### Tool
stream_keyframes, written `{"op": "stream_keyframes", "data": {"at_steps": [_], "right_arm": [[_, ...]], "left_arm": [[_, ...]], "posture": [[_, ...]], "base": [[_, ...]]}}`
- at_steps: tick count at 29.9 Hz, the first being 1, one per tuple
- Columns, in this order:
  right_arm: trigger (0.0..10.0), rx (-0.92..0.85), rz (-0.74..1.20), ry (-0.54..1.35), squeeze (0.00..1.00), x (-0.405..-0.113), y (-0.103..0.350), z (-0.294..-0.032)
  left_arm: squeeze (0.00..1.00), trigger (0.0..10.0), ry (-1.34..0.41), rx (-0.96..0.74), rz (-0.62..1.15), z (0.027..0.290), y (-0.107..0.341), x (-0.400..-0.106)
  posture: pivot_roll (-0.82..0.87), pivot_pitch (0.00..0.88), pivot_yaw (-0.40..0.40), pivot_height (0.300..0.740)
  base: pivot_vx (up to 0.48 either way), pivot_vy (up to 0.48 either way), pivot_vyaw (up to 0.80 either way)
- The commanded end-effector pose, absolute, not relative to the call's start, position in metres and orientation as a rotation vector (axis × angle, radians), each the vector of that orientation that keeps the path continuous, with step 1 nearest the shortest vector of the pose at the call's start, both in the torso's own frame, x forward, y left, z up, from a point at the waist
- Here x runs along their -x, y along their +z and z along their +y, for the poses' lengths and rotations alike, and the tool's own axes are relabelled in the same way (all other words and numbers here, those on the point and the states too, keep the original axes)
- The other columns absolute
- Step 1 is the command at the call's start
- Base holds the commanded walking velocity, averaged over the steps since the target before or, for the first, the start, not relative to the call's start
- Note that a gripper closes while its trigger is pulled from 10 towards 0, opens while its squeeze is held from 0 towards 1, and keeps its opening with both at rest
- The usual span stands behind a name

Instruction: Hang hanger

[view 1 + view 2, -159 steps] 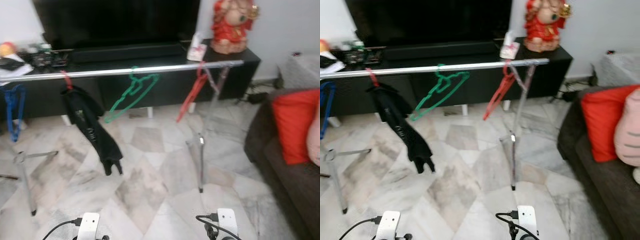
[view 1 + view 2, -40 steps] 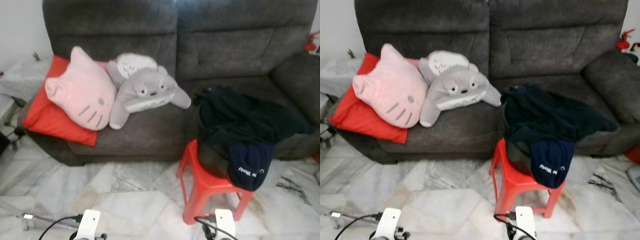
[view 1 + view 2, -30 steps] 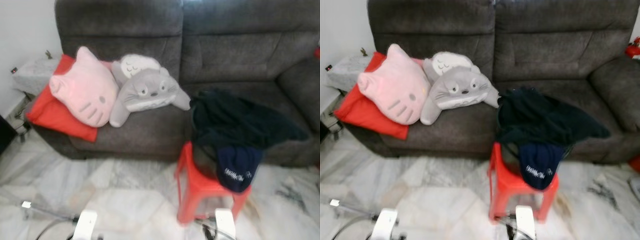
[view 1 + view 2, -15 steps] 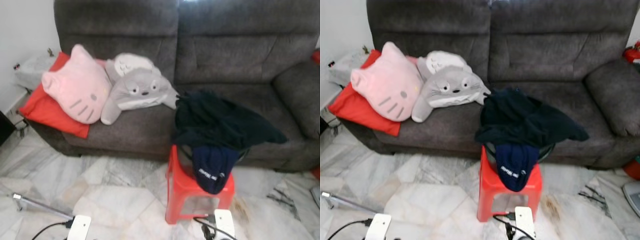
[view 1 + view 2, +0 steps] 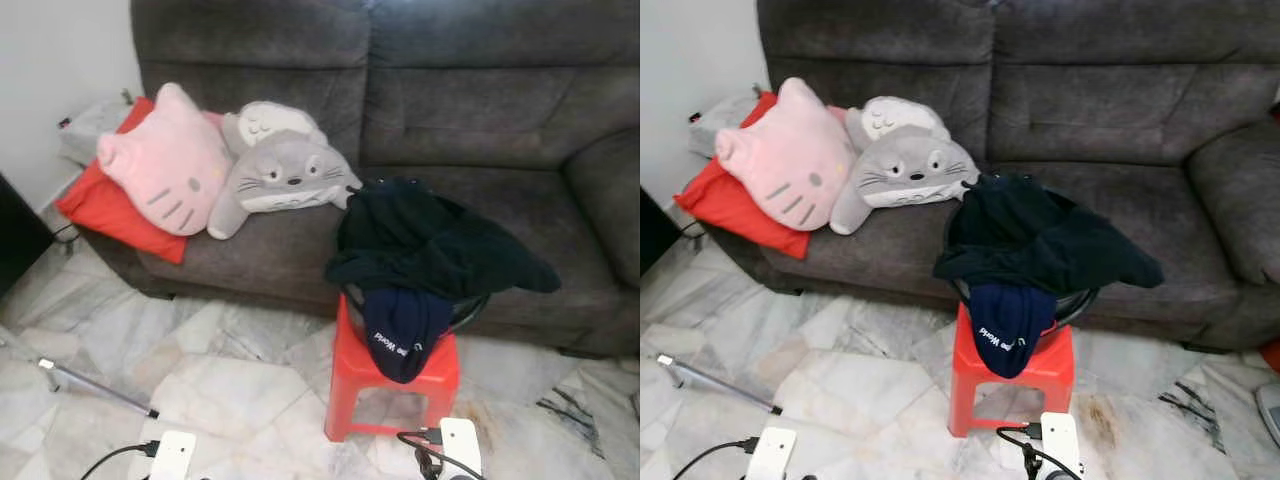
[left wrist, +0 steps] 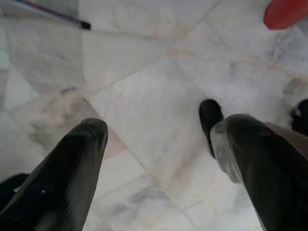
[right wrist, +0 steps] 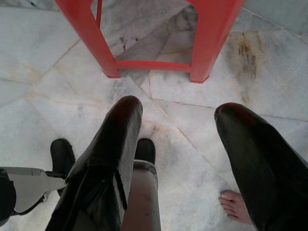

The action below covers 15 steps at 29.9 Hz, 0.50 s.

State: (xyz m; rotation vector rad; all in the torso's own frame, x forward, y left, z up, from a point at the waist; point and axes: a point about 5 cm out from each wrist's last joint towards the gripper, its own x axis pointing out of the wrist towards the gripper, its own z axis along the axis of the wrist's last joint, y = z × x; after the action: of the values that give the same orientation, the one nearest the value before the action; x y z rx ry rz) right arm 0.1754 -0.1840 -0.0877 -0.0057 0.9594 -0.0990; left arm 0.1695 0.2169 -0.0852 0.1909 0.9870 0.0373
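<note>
— What's the room like?

— Pale marble floor tiles (image 5: 230, 390), and a grey fabric sofa (image 5: 470, 90) with a pink cat cushion (image 5: 165, 165), a grey plush (image 5: 285, 175) and a red pillow (image 5: 100, 205) on it. Just in front stands a red plastic stool (image 5: 385, 385) carrying a black basket (image 5: 1080, 300) heaped with dark clothes (image 5: 435, 240); a navy cap (image 5: 400, 325) droops over the front.

— And the hanger?

— I can't make one out. If one is in the heap, it's hidden under soft cloth. A thin metal rod (image 5: 95, 385) lies low near the floor to the left.

— How would a hanger handle?

— I'd judge light, stiff and a bit slick; best pinched at the neck below the hook, so the hook stays free.

— The grippers?

— Both hang low over the tiles, idle and holding nothing. The left gripper (image 6: 163, 139) has its fingers spread wide; the right gripper (image 7: 180, 120) is also parted, near the stool's legs. A bare foot (image 7: 236, 204) shows by it.
</note>
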Motion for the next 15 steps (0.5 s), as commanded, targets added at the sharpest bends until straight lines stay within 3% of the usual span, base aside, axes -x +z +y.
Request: {"op": "stream_keyframes", "data": {"at_steps": [1, 15], "right_arm": [[10.0, -0.008, 0.961, -0.092, 0.0, -0.175, -0.088, -0.179], [10.0, -0.003, 0.961, -0.088, 0.0, -0.176, -0.088, -0.18]], "left_arm": [[0.0, 10.0, 0.063, -0.198, 0.995, 0.223, -0.086, -0.166], [0.0, 10.0, 0.065, -0.227, 0.981, 0.241, -0.076, -0.177]], "posture": [[-0.08, 0.037, 0.05, 0.74], [-0.08, 0.043, 0.049, 0.74]], "base": [[0.0, 0.0, 0.0], [0.0, -0.018, 0.0]]}}
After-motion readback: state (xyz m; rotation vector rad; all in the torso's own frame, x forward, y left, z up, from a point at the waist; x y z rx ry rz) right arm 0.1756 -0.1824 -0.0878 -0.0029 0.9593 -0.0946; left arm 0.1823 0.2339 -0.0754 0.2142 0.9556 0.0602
